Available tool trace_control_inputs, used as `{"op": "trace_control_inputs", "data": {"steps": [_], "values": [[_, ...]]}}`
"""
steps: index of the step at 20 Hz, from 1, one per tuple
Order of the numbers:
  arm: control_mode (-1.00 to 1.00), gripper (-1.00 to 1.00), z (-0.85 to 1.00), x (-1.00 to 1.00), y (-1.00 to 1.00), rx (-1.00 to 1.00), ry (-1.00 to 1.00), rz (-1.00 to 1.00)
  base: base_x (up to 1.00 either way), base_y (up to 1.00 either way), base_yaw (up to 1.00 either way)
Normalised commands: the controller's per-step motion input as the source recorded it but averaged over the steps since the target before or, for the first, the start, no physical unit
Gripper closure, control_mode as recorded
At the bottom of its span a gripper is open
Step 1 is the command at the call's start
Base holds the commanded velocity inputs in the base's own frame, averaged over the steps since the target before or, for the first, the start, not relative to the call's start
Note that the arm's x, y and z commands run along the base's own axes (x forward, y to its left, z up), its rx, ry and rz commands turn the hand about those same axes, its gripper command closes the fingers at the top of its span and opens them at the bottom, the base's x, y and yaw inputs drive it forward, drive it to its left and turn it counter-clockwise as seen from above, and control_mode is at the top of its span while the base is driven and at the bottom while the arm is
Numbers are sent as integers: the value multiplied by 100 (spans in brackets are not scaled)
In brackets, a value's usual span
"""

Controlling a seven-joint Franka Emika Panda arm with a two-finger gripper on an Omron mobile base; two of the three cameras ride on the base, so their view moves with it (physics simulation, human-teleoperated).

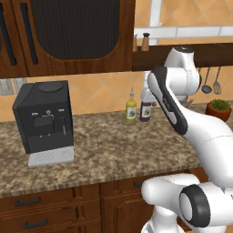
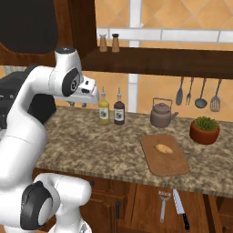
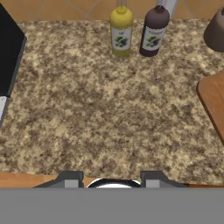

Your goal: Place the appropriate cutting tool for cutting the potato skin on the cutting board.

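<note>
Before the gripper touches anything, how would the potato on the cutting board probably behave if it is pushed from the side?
The potato is a small oval lump, so it would probably roll or slide rather than stay put. It lies loose near the middle of the flat cutting board, which has no visible raised rim, so a firm push might send it off onto the counter. It looks solid, likely not fragile.

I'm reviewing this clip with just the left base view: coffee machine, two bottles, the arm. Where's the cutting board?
Observer: The cutting board lies on the counter to the right of the bottles, in front of the kettle.
Operator: And the potato?
Observer: The potato rests on that board.
Operator: Any cutting tools around?
Observer: A small peeler-like tool and a knife sit side by side in the open drawer below the board.
</note>
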Motion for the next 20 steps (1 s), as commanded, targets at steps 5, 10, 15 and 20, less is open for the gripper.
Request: {"op": "trace_control_inputs", "data": {"steps": [5,10,15,20], "values": [[-100,-100,-3,-24,-12,2,-1,-1,0,0,0],[-100,-100,-24,-31,-92,11,11,-10,0,0,0],[-100,-100,-46,-22,-98,8,24,-10,0,0,0],[-100,-100,-60,-39,-62,0,36,-8,0,0,0]]}}
